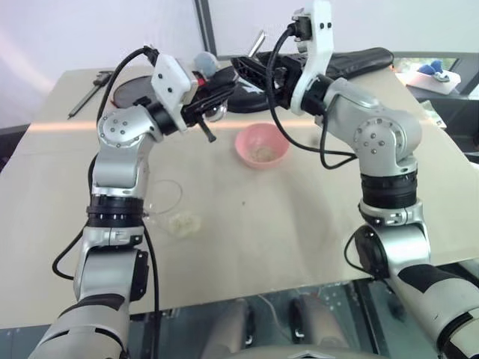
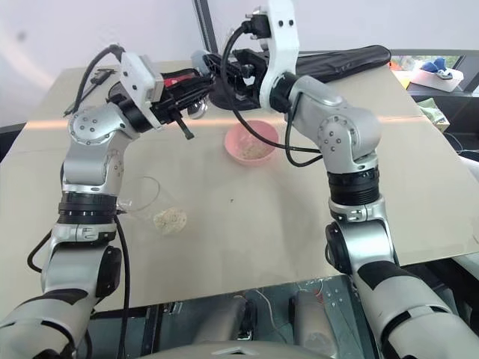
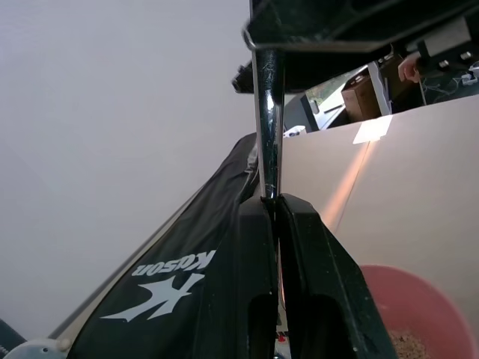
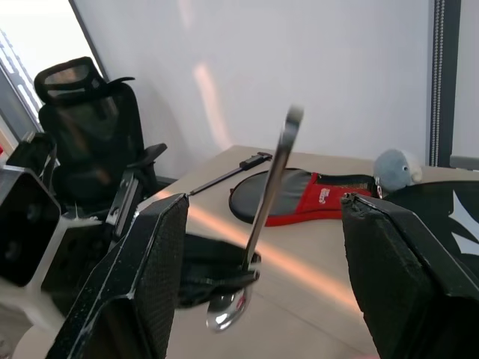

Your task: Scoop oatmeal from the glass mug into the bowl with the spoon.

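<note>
My left gripper (image 1: 218, 96) is shut on the spoon (image 4: 263, 191) just above its small bowl (image 4: 224, 313), holding it high over the table. The silver handle (image 3: 267, 112) stands upward. Around that handle sits my right gripper (image 4: 263, 203), open, one black finger (image 4: 142, 284) on each side with a gap to the metal. Below and to the right of both stands the pink bowl (image 1: 262, 144) with some oatmeal in it. The glass mug (image 2: 142, 198) stands upright near my left arm, and a clump of oatmeal (image 2: 171, 219) is inside it at the bottom.
A black bag (image 1: 352, 60) lies along the table's far edge, with a red and black case (image 4: 299, 198) and a grey plush toy (image 4: 393, 168) next to it. A grey caliper tool (image 1: 90, 90) rests at the far left. A white tray (image 1: 430, 75) sits at the far right.
</note>
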Controlling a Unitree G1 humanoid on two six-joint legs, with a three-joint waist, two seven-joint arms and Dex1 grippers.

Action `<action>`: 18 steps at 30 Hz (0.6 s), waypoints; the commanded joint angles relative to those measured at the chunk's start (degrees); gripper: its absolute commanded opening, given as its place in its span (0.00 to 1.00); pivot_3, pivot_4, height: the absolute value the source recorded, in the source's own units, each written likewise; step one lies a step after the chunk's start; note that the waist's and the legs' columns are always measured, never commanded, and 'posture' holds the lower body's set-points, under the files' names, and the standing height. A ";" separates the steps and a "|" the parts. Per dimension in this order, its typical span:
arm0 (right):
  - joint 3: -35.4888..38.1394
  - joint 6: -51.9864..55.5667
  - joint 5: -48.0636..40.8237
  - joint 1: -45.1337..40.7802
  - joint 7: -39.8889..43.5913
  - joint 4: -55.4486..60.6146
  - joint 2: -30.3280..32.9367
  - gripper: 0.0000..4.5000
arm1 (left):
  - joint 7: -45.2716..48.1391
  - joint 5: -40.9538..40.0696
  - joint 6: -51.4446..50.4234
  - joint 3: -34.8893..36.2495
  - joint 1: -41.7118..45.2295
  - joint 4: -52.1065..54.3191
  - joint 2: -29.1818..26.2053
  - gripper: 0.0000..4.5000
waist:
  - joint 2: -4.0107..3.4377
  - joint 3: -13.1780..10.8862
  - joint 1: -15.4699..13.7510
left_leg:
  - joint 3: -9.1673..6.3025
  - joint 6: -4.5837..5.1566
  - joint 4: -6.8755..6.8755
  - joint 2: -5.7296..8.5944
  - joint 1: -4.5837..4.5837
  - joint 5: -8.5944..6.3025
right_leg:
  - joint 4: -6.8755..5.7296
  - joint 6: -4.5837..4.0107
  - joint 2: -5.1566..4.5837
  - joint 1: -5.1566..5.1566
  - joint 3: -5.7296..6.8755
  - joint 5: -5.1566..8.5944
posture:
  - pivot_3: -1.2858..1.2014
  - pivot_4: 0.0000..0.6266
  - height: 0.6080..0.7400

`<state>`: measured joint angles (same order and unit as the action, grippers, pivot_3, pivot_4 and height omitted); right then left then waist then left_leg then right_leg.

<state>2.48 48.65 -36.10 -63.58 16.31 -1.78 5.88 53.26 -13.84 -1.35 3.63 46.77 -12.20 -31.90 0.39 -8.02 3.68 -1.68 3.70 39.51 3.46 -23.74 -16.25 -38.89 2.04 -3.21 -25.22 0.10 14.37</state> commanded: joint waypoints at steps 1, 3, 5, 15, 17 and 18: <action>1.60 -1.18 -0.44 -2.54 0.35 0.91 -0.42 0.53 | 0.24 -0.94 0.03 0.48 0.22 3.13 -1.05 0.00 | 0.00 0.00 0.00 | -0.01 0.00 0.00 0.00 0.00 0.00 | 0.00 0.00 0.00 0.00 0.00 0.00 | 0.52 0.24 1.00; 1.73 -0.67 -0.64 -2.59 0.52 0.96 -0.37 0.33 | 0.28 -0.97 -0.15 0.60 0.26 3.54 -1.09 0.00 | 0.00 0.00 -0.01 | -0.01 0.00 0.00 0.00 0.00 0.00 | 0.00 0.00 0.00 0.00 0.00 0.00 | 0.52 0.24 1.00; 1.66 0.19 -0.90 -2.57 0.89 0.85 -0.21 0.12 | 0.34 -0.86 0.03 0.56 0.53 3.73 -1.16 0.00 | 0.00 0.00 0.00 | -0.01 0.00 0.00 0.00 0.00 0.00 | 0.00 0.00 -0.01 0.01 0.00 0.00 | 0.52 0.24 1.00; 5.05 1.97 -3.11 -3.14 0.22 -0.54 -0.67 0.00 | 2.05 -5.19 -5.70 2.02 0.19 5.71 -1.60 0.16 | 0.00 0.00 0.08 | 0.00 0.00 0.00 0.00 0.00 0.00 | 0.00 0.00 0.00 0.00 -0.02 0.00 | 0.52 0.24 1.00; 8.73 1.93 -4.94 -4.33 -1.28 -1.94 -0.37 0.00 | 1.05 -9.21 -12.24 5.08 -0.71 7.69 -2.99 0.30 | -0.01 -0.01 0.12 | -0.01 0.00 0.00 0.00 -0.01 0.00 | 0.00 0.00 -0.01 0.00 -0.02 0.00 | 0.52 0.24 1.00; 10.15 1.99 -5.60 -4.75 -1.94 -2.48 0.03 0.00 | 0.45 -11.47 -15.84 6.77 -1.45 9.14 -4.02 0.40 | -0.01 0.00 0.20 | 0.00 0.00 -0.01 0.00 -0.01 0.00 | 0.00 0.00 -0.01 0.00 -0.03 0.00 | 0.52 0.24 1.00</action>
<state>8.53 51.22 -39.60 -65.53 15.50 -5.24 5.14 54.76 -21.01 -12.03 5.88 45.95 -6.75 -33.71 0.39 -8.02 3.88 -1.69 3.70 39.50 3.46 -23.75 -16.25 -38.89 2.04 -3.22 -25.23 0.06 14.37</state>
